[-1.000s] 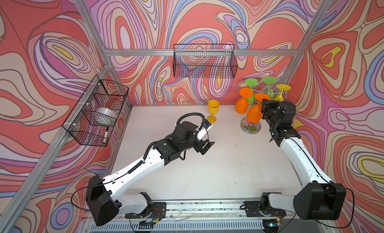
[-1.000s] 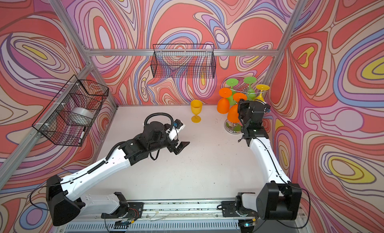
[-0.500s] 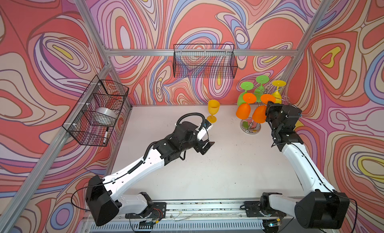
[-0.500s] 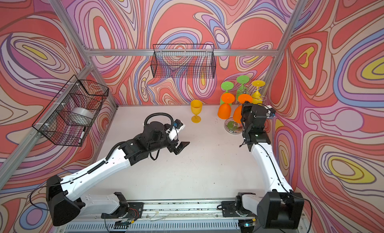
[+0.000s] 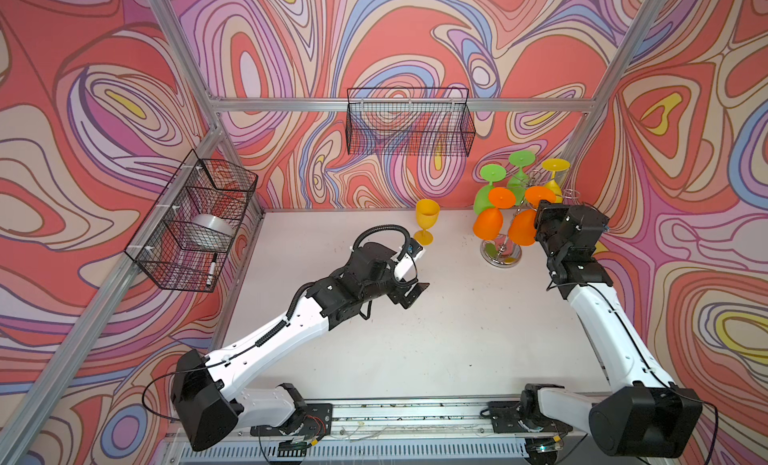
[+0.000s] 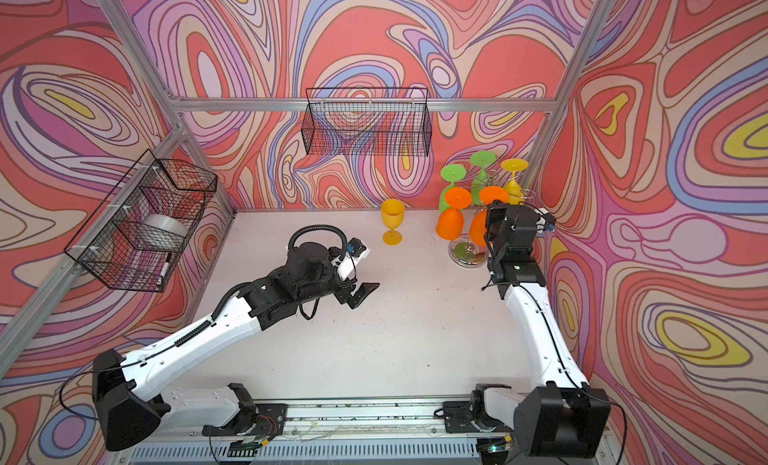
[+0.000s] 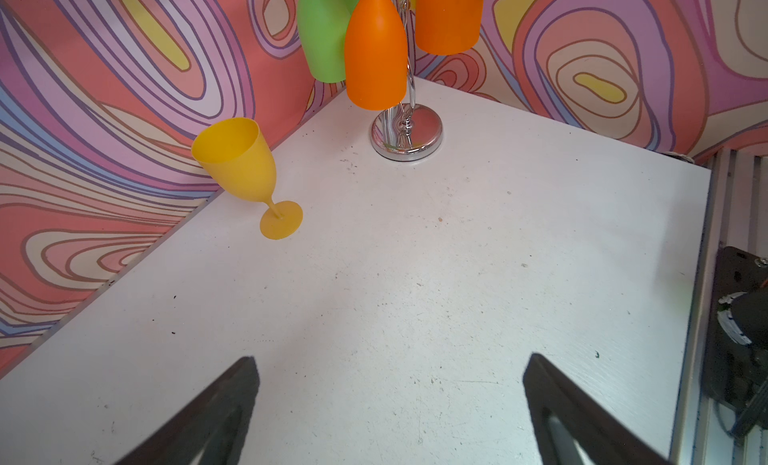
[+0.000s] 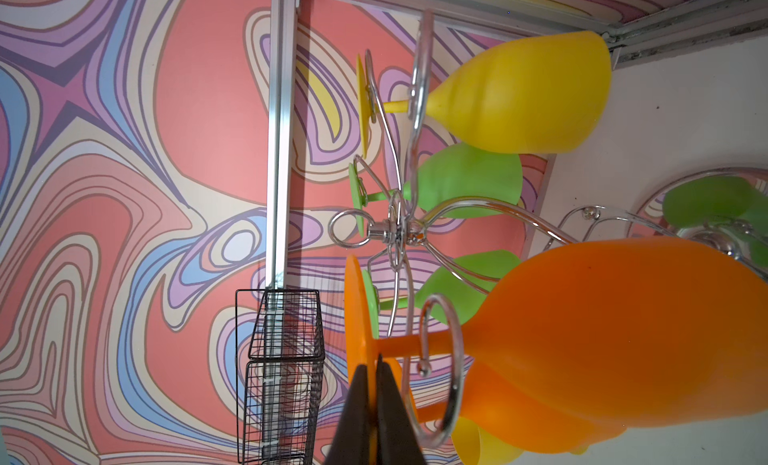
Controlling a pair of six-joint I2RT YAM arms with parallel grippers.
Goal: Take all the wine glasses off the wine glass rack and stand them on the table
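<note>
An orange wine glass point(image 8: 623, 330) pinched on the wine glass rack point(image 8: 395, 230)
The right tool point(image 8: 372, 400) is clamped tight on its foot; the left tool point(image 7: 390, 357) is spread wide, empty, above the surface point(image 7: 415, 255).

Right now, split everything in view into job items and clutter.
Job: wine glass rack; orange wine glass, foot pinched by the right gripper; left gripper, open, empty.
Lying about: upright yellow glass on the table; back-wall basket; side basket holding a marker.
</note>
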